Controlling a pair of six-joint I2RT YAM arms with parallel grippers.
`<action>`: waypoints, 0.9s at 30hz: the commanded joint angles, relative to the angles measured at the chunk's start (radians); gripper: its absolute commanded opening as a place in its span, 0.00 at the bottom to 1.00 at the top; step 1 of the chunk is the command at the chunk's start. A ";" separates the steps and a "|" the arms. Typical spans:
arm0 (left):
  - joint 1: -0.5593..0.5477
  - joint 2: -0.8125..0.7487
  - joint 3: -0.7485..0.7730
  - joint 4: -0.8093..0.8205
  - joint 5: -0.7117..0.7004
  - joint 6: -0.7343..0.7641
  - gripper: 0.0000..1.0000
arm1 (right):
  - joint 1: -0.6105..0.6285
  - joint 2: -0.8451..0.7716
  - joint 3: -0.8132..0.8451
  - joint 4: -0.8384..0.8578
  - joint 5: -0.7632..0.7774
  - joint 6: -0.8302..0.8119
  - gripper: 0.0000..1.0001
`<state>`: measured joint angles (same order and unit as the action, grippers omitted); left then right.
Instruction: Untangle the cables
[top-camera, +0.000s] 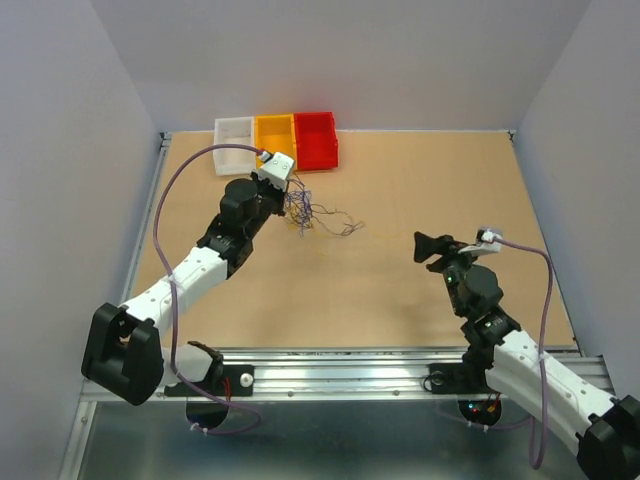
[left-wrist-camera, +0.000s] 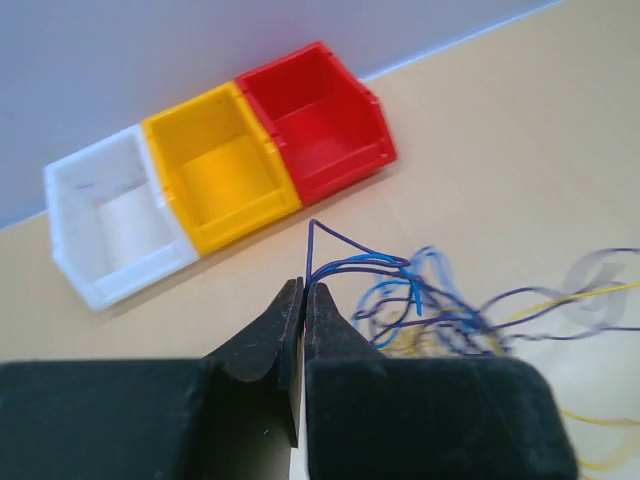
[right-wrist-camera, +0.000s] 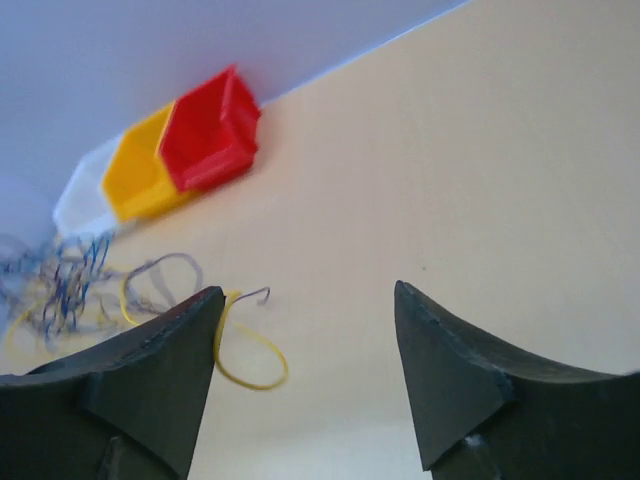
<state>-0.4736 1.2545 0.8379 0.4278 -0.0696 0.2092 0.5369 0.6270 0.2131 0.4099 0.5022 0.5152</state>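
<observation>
The cables (top-camera: 312, 216) hang as a loose tangle of thin blue-purple and yellow wires in the air over the tan table, just in front of the bins. My left gripper (top-camera: 291, 193) hangs at the tangle's left end. In the left wrist view its jaws (left-wrist-camera: 303, 287) are pressed together on a blue-purple strand that rises from the tips and runs right into the tangle (left-wrist-camera: 440, 305). My right gripper (top-camera: 421, 247) is to the right, apart from the wires. It stands open (right-wrist-camera: 310, 292) with nothing between the fingers. A yellow loop (right-wrist-camera: 252, 362) hangs beside its left finger, and the rest of the tangle (right-wrist-camera: 60, 285) is far left.
Three small bins stand in a row at the table's back edge: white (top-camera: 234, 143), yellow (top-camera: 274, 132) and red (top-camera: 316, 139). Grey walls close the back and both sides. A metal rail (top-camera: 340, 372) carries the arm bases at the near edge.
</observation>
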 joint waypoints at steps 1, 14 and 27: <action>-0.029 -0.055 -0.002 -0.016 0.428 0.077 0.08 | -0.002 0.008 -0.049 0.208 -0.472 -0.167 0.80; -0.168 -0.079 -0.017 -0.106 0.649 0.170 0.10 | 0.005 0.416 0.005 0.570 -0.919 -0.204 0.79; -0.200 -0.133 -0.022 -0.144 0.814 0.177 0.15 | 0.103 0.795 0.124 0.892 -0.943 -0.136 0.75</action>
<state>-0.6621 1.1782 0.8265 0.2691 0.6502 0.3691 0.5964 1.3689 0.2562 1.1385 -0.4492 0.3767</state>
